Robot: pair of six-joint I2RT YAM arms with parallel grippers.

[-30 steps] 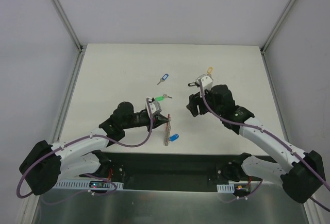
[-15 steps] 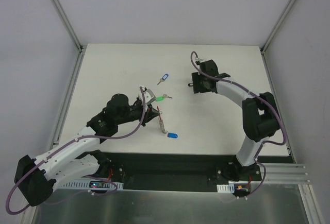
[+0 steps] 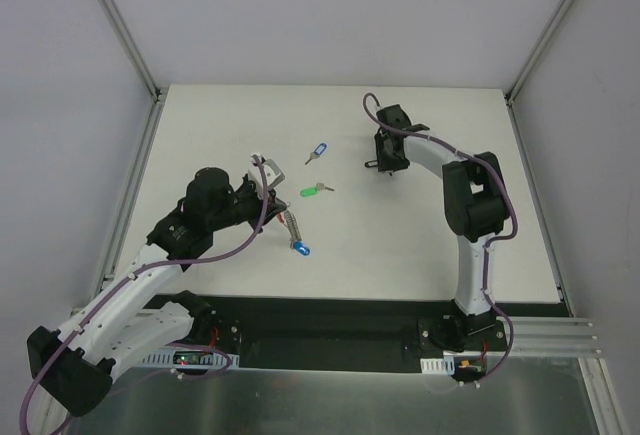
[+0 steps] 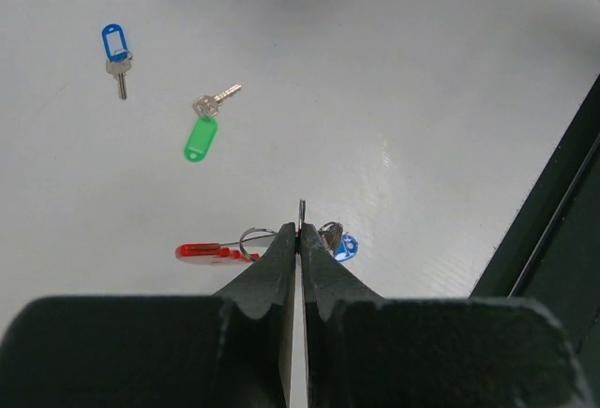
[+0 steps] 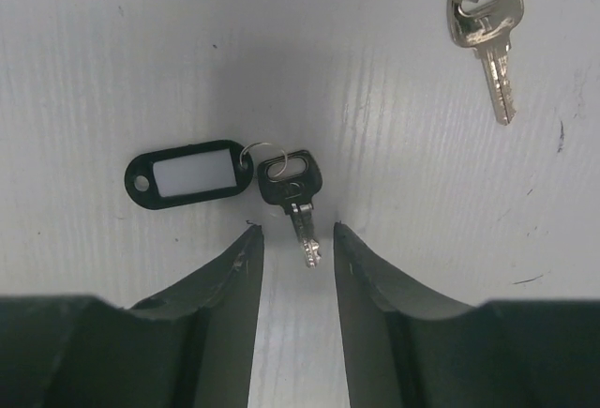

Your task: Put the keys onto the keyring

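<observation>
My left gripper (image 3: pixel 268 191) (image 4: pixel 301 228) is shut on the keyring (image 3: pixel 287 221), pinching its thin edge above the table. Its red band (image 4: pixel 208 252) juts left of the fingers, and a blue-tagged key (image 3: pixel 301 250) (image 4: pixel 345 247) hangs on it. A green-tagged key (image 3: pixel 312 192) (image 4: pixel 200 136) and a second blue-tagged key (image 3: pixel 318 151) (image 4: pixel 114 45) lie loose on the table ahead. My right gripper (image 3: pixel 388 162) (image 5: pixel 294 231) is open and low over the table, its fingertips either side of the blade of the black-tagged key (image 5: pixel 292 187). The black tag (image 5: pixel 187 174) (image 3: pixel 372 165) lies to that key's left. The yellow-tagged key (image 5: pixel 488 16) lies just beyond.
The white table (image 3: pixel 200 135) ends in a dark channel (image 3: pixel 330 317) at the near edge, which also shows in the left wrist view (image 4: pixel 553 239). Grey walls with metal posts (image 3: pixel 120 25) enclose the back and sides.
My left arm has drawn back to the left, carrying the keyring and its blue key. My right arm has stretched out toward the far side and come down over the black key.
</observation>
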